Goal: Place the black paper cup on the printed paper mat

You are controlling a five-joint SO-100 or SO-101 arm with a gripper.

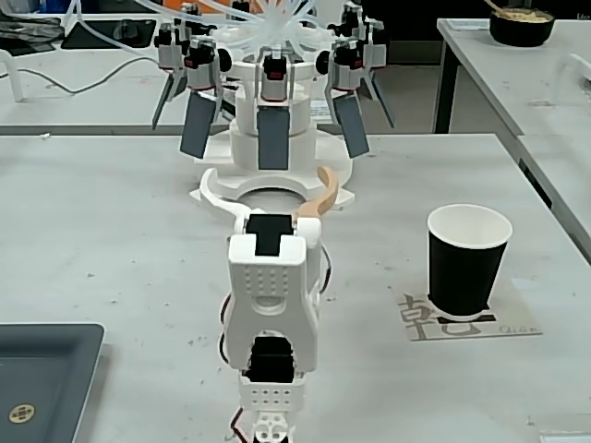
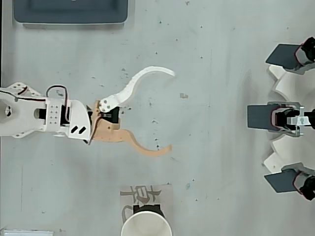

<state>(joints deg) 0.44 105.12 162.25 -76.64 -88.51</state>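
The black paper cup (image 1: pixel 467 262) stands upright on the printed paper mat (image 1: pixel 420 318) at the right of the fixed view. In the overhead view the cup's white rim (image 2: pixel 146 222) shows at the bottom edge, covering part of the mat (image 2: pixel 140 193). My gripper (image 2: pixel 171 109) is open, its white finger (image 2: pixel 142 77) and tan finger (image 2: pixel 142 146) spread wide with nothing between them. It hovers over the bare table, apart from the cup. In the fixed view the gripper (image 1: pixel 268 176) points away from the camera, left of the cup.
A dark grey tray (image 1: pixel 37 383) sits at the front left of the fixed view and along the top edge of the overhead view (image 2: pixel 71 12). A white fixture with grey paddles (image 1: pixel 272 111) stands beyond the gripper. A black bowl (image 1: pixel 521 25) rests on the far table.
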